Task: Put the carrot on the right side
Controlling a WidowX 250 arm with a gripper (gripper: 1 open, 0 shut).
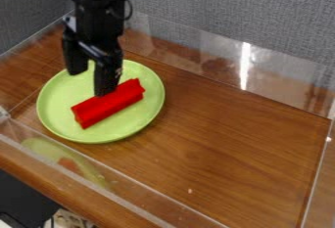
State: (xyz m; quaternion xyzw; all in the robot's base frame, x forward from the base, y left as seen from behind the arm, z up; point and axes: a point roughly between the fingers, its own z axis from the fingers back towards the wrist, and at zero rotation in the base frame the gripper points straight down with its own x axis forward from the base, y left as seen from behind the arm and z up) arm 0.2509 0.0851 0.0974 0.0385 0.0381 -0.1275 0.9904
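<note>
Wooden table (236,134): carrot (108,103) lies diagonally on green plate (59,110), gripper (92,68) spread, empty.

I see the plate (59,110) on the worktop (236,144), left side, w/ the carrot (109,104) lying diagonally on it, approx. centre. The hand (90,68) hangs over the plate's back-left part, just behind the carrot. Clear walls (249,61) surround the worktop.
</note>
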